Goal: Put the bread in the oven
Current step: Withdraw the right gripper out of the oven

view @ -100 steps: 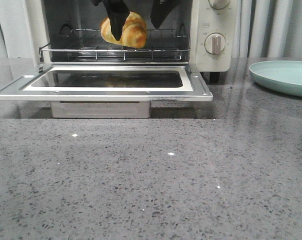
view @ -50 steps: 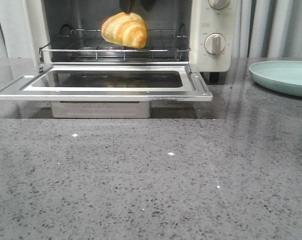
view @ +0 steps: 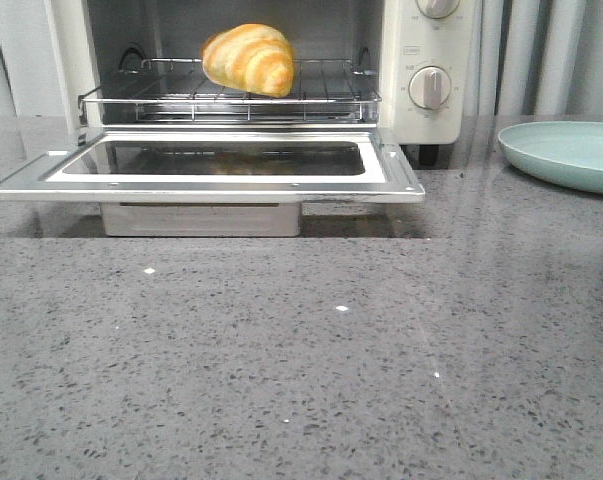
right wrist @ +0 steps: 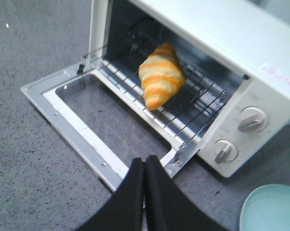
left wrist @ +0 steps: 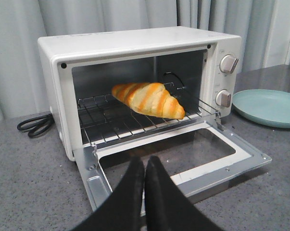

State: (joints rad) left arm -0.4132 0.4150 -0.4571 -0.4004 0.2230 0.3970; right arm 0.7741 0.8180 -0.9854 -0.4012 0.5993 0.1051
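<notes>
Bread: croissant (view: 249, 59) is lying on the wire rack (view: 321, 100) inside the oven (left wrist: 135, 45).
Change: the dark fingers seen over it a second ago are gone; release is looking complete.
Left fingers (left wrist: 144, 192): pressed together, empty.
Right fingers (right wrist: 144, 192): likewise.
Door (view: 211, 170): hanging open over the counter (view: 301, 380).

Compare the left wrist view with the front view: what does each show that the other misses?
Only the left wrist view shows the left gripper, jaws shut and empty, a black cord beside the oven, and the oven's top. Only the front view shows the wide grey countertop in front of the open door. Both show the bread lying on the wire rack, the two knobs, and the green plate to the oven's right.
</notes>
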